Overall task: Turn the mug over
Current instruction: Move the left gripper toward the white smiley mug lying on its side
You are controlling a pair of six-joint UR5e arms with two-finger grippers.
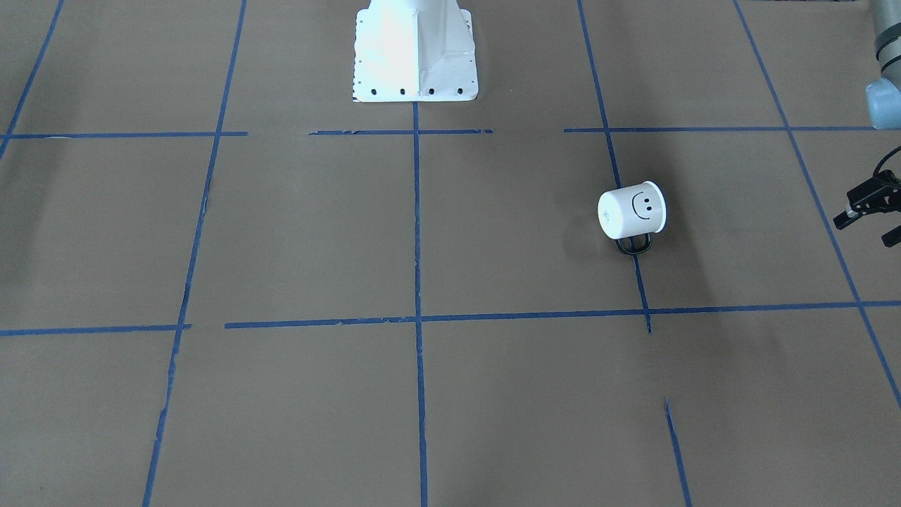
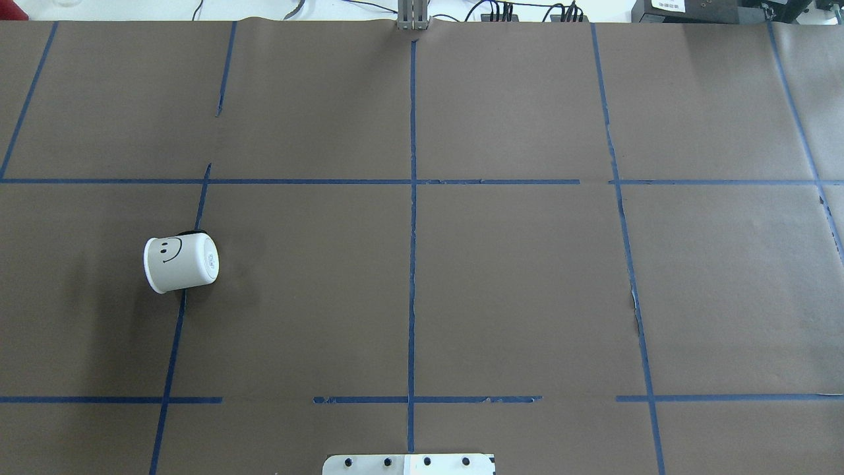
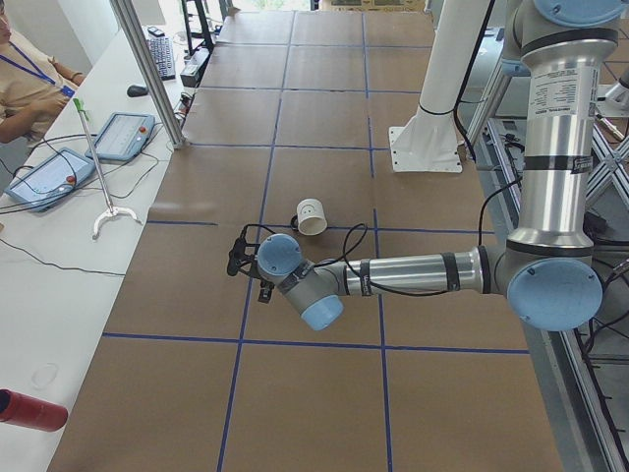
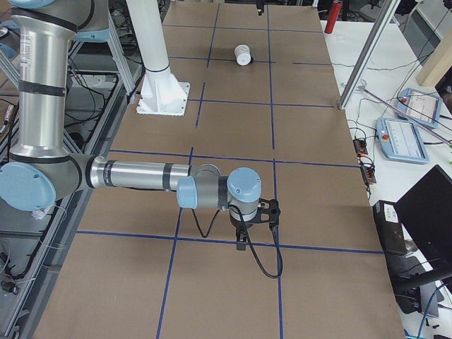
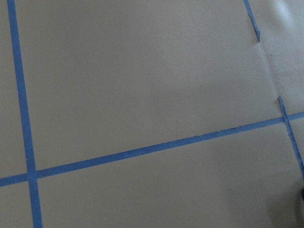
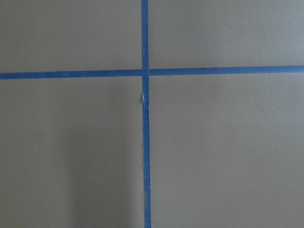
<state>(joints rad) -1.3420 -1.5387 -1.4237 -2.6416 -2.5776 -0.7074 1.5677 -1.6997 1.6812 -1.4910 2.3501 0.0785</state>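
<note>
On the robot's left half of the surface (image 1: 493, 232), the mug (image 1: 631, 210) lay on its side, untouched. Left hand (image 1: 864, 227) hovered near, fingers (image 1: 848, 213) apart; right hand (image 4: 242, 242) well apart, also open. Approach stage, seemingly; next move likely called for gripping the rim.

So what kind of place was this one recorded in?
Probably a robotics lab workcell: a paper-covered table gridded with blue tape, the left arm reaching over it, and teach pendants on a side bench by an operator.
</note>
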